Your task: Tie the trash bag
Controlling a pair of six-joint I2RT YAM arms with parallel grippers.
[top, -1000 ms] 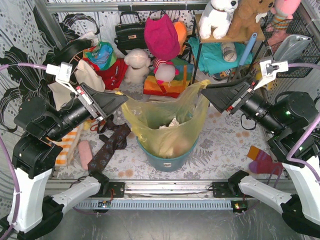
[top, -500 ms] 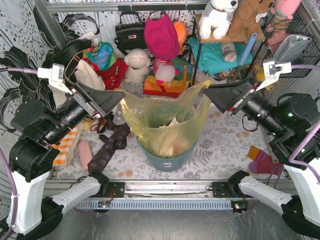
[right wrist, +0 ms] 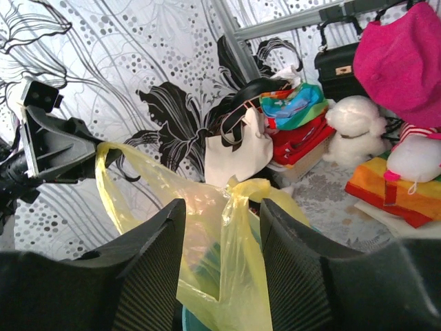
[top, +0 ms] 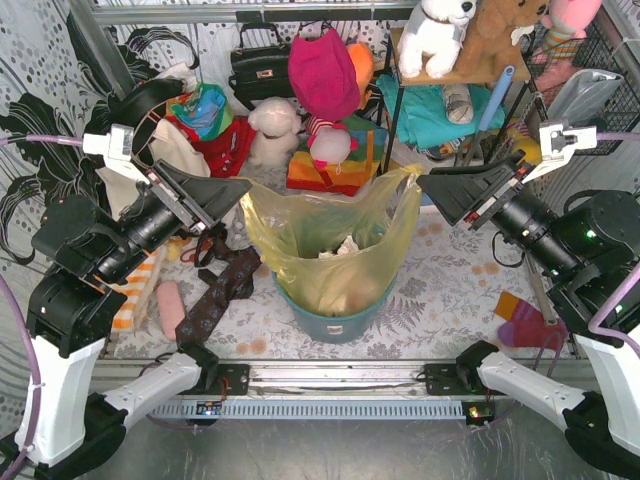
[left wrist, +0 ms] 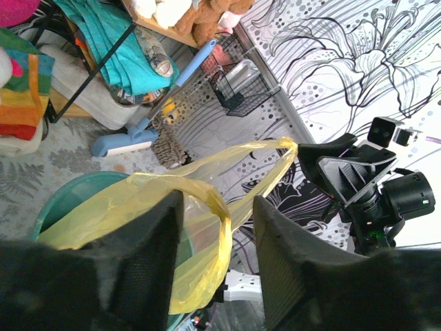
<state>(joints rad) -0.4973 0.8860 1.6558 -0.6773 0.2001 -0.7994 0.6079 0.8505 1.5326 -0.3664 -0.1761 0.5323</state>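
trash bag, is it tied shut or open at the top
open, not tied: the trash bag mouth gapes above the teal bin, white paper shows inside, and its two handles stand apart, unknotted

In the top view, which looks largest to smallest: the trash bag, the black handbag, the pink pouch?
1. trash bag
2. black handbag
3. pink pouch
The handbag sits farther from the camera, so its true size may be larger than it looks.
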